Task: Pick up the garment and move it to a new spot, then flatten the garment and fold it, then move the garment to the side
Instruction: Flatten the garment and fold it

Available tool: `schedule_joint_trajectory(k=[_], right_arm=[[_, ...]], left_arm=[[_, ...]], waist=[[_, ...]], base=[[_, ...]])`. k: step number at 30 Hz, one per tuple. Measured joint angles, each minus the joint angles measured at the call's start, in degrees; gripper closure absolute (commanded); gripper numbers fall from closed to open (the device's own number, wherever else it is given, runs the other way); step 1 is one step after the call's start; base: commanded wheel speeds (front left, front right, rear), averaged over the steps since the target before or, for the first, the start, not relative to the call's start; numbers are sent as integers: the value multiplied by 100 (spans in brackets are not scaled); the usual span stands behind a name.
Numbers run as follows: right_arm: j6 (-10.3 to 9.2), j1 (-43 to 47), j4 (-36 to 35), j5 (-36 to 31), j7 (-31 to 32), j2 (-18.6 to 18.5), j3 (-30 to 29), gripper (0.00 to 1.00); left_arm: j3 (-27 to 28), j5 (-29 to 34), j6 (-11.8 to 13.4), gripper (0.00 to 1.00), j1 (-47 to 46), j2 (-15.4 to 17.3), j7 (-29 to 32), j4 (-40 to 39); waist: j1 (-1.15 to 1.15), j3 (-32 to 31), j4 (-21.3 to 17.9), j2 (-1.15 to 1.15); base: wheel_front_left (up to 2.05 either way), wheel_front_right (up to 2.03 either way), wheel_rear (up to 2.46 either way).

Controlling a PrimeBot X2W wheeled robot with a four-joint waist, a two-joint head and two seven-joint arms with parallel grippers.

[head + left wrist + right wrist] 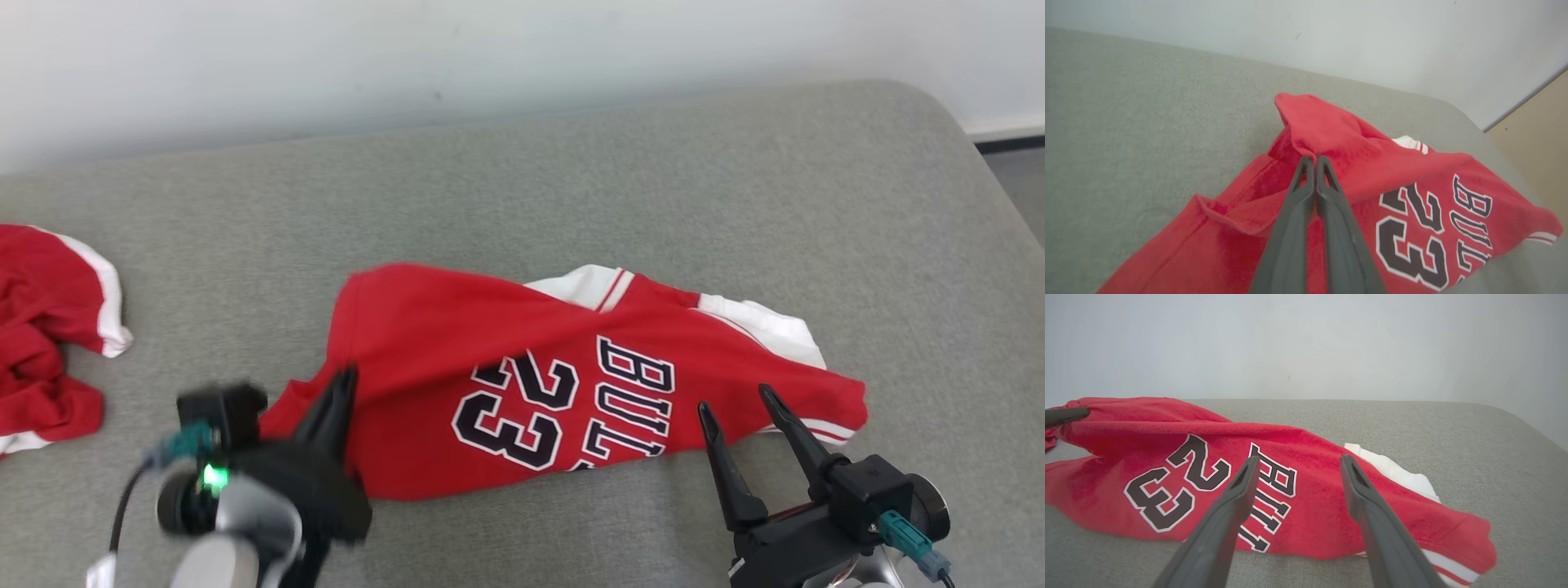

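- Lower left: the left claw [339, 392] is clenched on a raised fold at the jersey's [522, 351] left end.
- Lower right: the right claw [735, 402] is spread wide and holds nothing, poised at the jersey's right hem.
- The jersey lies rumpled mid-frame on the cushion [571, 180]. The pickup looks just begun; moving, flattening, folding and setting aside remain.
- Left edge: a second red cloth [49, 327] lies well apart, likely no obstacle.

Garment [522, 367] sprawled across middle of cushion [571, 180], long way left to right. Left gripper [347, 377] at its left end, fingertips pinching raised fold there. Right gripper [732, 398] on near side, by garment's right end, tips spread apart over near edge. Second garment [49, 327] far left on cushion, well apart from first. Wall [408, 57] behind cushion
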Motion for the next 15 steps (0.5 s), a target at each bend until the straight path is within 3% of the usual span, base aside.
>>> schedule_joint_trajectory(k=[7,15], right_arm=[[0,71,-51,-1,63,51,-40,0],[0,61,-46,-2,76,57,-23,0]], left_arm=[[40,-10,505,100,1451,211,714,-1373],[34,213,765,100,1870,301,736,-1512]], waist=[[0,-179,271,-1],[0,-194,356,-1]], base=[[0,0,0],[0,0,0]])
